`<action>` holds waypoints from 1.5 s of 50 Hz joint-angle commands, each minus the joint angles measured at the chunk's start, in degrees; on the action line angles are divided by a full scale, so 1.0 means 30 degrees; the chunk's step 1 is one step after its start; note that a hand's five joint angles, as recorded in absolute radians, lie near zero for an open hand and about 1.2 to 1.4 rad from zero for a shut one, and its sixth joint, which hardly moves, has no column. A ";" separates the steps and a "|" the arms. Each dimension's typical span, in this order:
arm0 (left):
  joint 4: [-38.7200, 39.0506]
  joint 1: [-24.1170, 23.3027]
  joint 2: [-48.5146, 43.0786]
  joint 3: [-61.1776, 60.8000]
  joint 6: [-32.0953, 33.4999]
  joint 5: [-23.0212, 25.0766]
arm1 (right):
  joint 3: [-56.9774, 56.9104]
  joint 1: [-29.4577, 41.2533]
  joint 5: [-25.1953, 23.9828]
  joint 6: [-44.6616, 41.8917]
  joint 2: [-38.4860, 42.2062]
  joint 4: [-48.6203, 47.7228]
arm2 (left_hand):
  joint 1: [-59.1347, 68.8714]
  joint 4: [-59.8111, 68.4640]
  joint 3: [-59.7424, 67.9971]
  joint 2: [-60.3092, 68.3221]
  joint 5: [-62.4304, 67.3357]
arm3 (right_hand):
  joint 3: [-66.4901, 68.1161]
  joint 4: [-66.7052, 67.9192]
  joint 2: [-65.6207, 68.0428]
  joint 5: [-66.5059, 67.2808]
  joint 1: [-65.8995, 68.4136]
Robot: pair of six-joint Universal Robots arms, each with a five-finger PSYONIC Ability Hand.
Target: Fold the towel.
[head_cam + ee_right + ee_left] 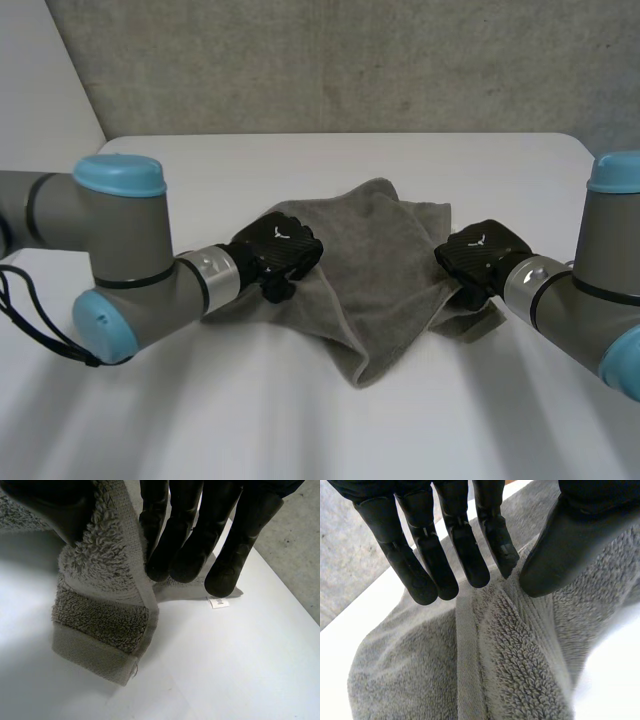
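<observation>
Two grips on one towel (375, 270), that's where I am right now. The towel, grey terry, lies rumpled and partly doubled over itself, with white table (300, 165) showing bare on every side of it.

My left robot hand (278, 250) sits on the towel's left edge, back of the hand up. From the wrist I get it close: fingers (465, 545) straight and reaching over the towel, thumb (565, 550) pressed in from the other side. A raised ridge of the towel's hemmed edge is caught between the thumb and the finger nearest it. That's a pinch, so the left is gripping towel.

Over to my right robot hand (482, 255), at the towel's right edge. Its wrist view shows a corner of the towel clamped between thumb (45, 505) and fingers (187, 540). That corner hangs down from the grip, and I can't tell whether its tip touches the table. The right is gripping towel too.

Just past those fingertips more of the towel lies flat. A small white tag (219, 602) sticks out from the towel's edge there and rests on the table.

Between my two hands the towel bunches in soft folds. One pointed flap reaches toward me, another toward the grey wall (350, 60) beyond the towel.
</observation>
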 commanded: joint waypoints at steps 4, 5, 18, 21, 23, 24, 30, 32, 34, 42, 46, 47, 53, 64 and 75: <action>0.0331 0.1214 0.3320 -0.3094 -0.0132 0.0835 | -0.0081 0.0061 -0.0026 0.0065 -0.0320 0.0179 | 0.1031 0.0862 0.0546 0.0862 0.0689 | 0.1002 0.1069 0.1245 0.1029 0.1196; 0.0332 0.1215 0.3325 -0.3100 -0.0132 0.0836 | -0.0081 0.0061 -0.0026 0.0065 -0.0321 0.0179 | 0.1031 0.0862 0.0546 0.0862 0.0689 | 0.1002 0.1069 0.1245 0.1029 0.1196; 0.1826 0.0864 0.2944 -0.3158 0.0161 0.0631 | 0.0065 0.0149 0.0033 0.0035 -0.0497 0.0179 | -1.6455 -1.6625 -1.6940 -1.6625 -1.6798 | 0.1002 0.1069 0.1245 0.1029 0.1196; 0.1885 0.0190 0.2123 -0.2455 0.0191 0.0601 | 0.0036 0.0120 0.0003 0.0006 -0.0438 0.0150 | -1.7913 -1.8083 -1.8398 -1.8083 -1.8256 | 0.1002 0.1069 0.1245 0.1029 0.1196; 0.1885 -0.0335 0.1366 -0.1639 0.0162 0.0543 | -0.0080 0.0091 0.0003 0.0006 -0.0380 0.0150 | -1.7969 -1.8139 -1.8455 -1.8139 -1.8312 | 0.1002 0.1069 0.1245 0.1029 0.1196; 0.1885 -0.0337 0.1362 -0.1635 0.0161 0.0543 | -0.0081 0.0091 0.0003 0.0006 -0.0379 0.0150 | -1.7969 -1.8139 -1.8455 -1.8139 -1.8312 | 0.1002 0.1069 0.1245 0.1029 0.1196; 0.1564 -0.0542 -0.0216 -0.0261 0.0278 0.0630 | -0.0081 0.0032 -0.0026 -0.0023 -0.0204 0.0092 | -1.8025 -1.8195 -1.8511 -1.8195 -1.8368 | 0.1002 0.1069 0.1245 0.1029 0.1196; 0.1299 -0.0630 -0.0601 0.0035 0.0396 0.0631 | -0.0081 0.0003 -0.0026 -0.0023 -0.0116 0.0091 | -1.8025 -1.8195 -1.8511 -1.8195 -1.8368 | 0.1002 0.1069 0.1245 0.1029 0.1196; 0.0570 -0.0893 -0.1330 0.0763 0.0745 0.0631 | -0.0023 0.0003 -0.0026 -0.0023 -0.0087 0.0004 | -1.7803 -1.7972 -1.8288 -1.7972 -1.8145 | 0.1002 0.1069 0.1245 0.1029 0.1196; -0.2533 -0.1070 -0.2680 0.2465 0.2676 -0.0069 | -0.0051 -0.0056 -0.0055 -0.0023 0.0060 -0.0026 | -1.2996 -1.3165 -1.3481 -1.3165 -1.3339 | 0.1002 0.1069 0.1245 0.1029 0.1196; -0.3389 -0.1070 -0.2740 0.2525 0.3589 -0.0746 | -0.0081 -0.0085 -0.0055 -0.0053 0.0148 -0.0026 | -1.0007 -1.0177 -1.0493 -1.0177 -1.0350 | 0.1002 0.1069 0.1245 0.1029 0.1196; -0.3650 -0.1041 -0.2653 0.2409 0.3937 -0.1036 | -0.0110 -0.0114 -0.0055 -0.0053 0.0148 -0.0026 | -0.8287 -0.8456 -0.8772 -0.8456 -0.8629 | 0.1002 0.1069 0.1245 0.1029 0.1196; -0.4092 -0.0602 -0.1164 0.2000 0.3941 -0.1596 | -0.0140 -0.0115 0.0032 -0.0228 0.0031 0.0062 | 0.1031 0.0861 0.0546 0.0861 0.0688 | 0.1002 0.1069 0.1245 0.1029 0.1196; -0.1959 -0.0074 0.3931 -0.2065 0.0754 -0.1625 | -0.0140 -0.0202 0.0208 -0.0199 -0.1108 0.0383 | 0.1031 0.0862 0.0546 0.0862 0.0689 | 0.1002 0.1069 0.1245 0.1029 0.1196; 0.0039 0.1303 0.8744 -0.8285 -0.0893 -0.1654 | -0.0403 -0.0144 -0.0378 -0.1576 -0.3016 0.5951 | 0.1031 0.0862 0.0546 0.0862 0.0689 | 0.1002 0.1069 0.1245 0.1029 0.1196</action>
